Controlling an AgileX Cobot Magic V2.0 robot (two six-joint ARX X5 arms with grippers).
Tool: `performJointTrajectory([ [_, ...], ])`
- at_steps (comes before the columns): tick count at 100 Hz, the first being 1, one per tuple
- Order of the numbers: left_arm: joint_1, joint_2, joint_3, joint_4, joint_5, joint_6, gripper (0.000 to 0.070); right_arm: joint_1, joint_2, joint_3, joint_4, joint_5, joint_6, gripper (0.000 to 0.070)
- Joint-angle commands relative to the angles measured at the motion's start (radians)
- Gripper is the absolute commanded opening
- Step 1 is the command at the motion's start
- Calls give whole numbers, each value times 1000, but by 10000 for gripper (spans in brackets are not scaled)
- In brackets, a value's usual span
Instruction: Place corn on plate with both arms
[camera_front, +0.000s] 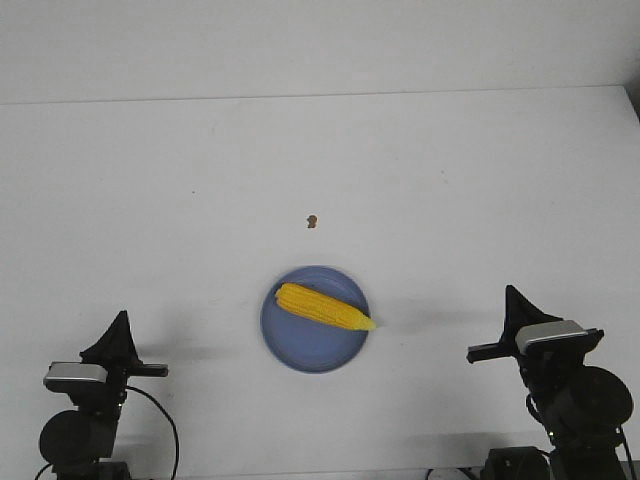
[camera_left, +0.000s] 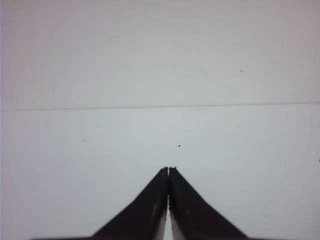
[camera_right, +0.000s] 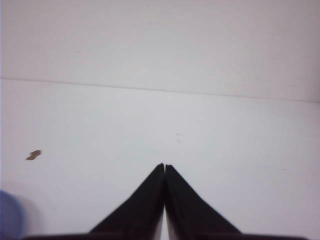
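Front view: the corn (camera_front: 322, 307) lies diagonally on the plate (camera_front: 300, 350), its pointed end overhanging the right rim. The plate sits at the near centre of the white worktop (camera_front: 150, 200). A brown speck (camera_front: 312, 221) lies beyond the plate. Left claw (camera_left: 169, 170) and right claw (camera_right: 164, 166) are both clenched and empty, parked at the near corners, well apart from the plate.

The corn (camera_front: 322, 307) is bright yellow and lies flat on the plate (camera_front: 300, 352). Its fat end sits near the plate's left side. Its pointy tip pokes out a little over the plate's right rim. The plate is round, light blue and shallow, with a raised rim.
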Motion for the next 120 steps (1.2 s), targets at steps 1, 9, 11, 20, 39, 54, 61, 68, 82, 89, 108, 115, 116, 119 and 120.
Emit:
performJointTrajectory([
  [1, 2, -2, -20, 10, -3, -2, 6, 0, -5, 4, 11, 0, 4, 2],
  [9, 2, -2, -20, 10, -3, -2, 6, 0, -17, -2, 36, 1, 0, 2],
  [11, 2, -2, -20, 10, -3, -2, 6, -1, -23, -6, 46, 2, 0, 2],
  [20, 2, -2, -20, 10, -3, -2, 6, -2, -64, -47, 115, 0, -11, 2],
  [39, 2, -2, -20, 10, -3, -2, 6, -3, -185, -175, 224, 1, -11, 2],
  [54, 2, -2, -20, 10, -3, -2, 6, -29, -275, -266, 257, 2, -11, 2],
  [61, 2, -2, -20, 10, -3, -2, 6, -42, -308, -298, 256, 3, -11, 2],
  [68, 2, -2, -20, 10, -3, -2, 6, -51, -307, -322, 272, 6, -11, 2],
  [82, 2, -2, -20, 10, -3, -2, 6, -55, -307, -372, 343, 5, -7, 2],
  [89, 2, -2, -20, 10, -3, -2, 6, -54, -307, -406, 397, 4, -7, 2],
  [108, 2, -2, -20, 10, -3, -2, 6, -52, -307, -510, 546, 0, 34, 2],
  [115, 2, -2, -20, 10, -3, -2, 6, -52, -307, -541, 583, 0, 53, 2],
  [116, 2, -2, -20, 10, -3, -2, 6, -51, -307, -545, 589, 0, 56, 2],
  [119, 2, -2, -20, 10, -3, -2, 6, -50, -307, -556, 603, 0, 65, 2],
  [120, 2, -2, -20, 10, -3, -2, 6, -49, -307, -559, 608, 0, 68, 2],
])
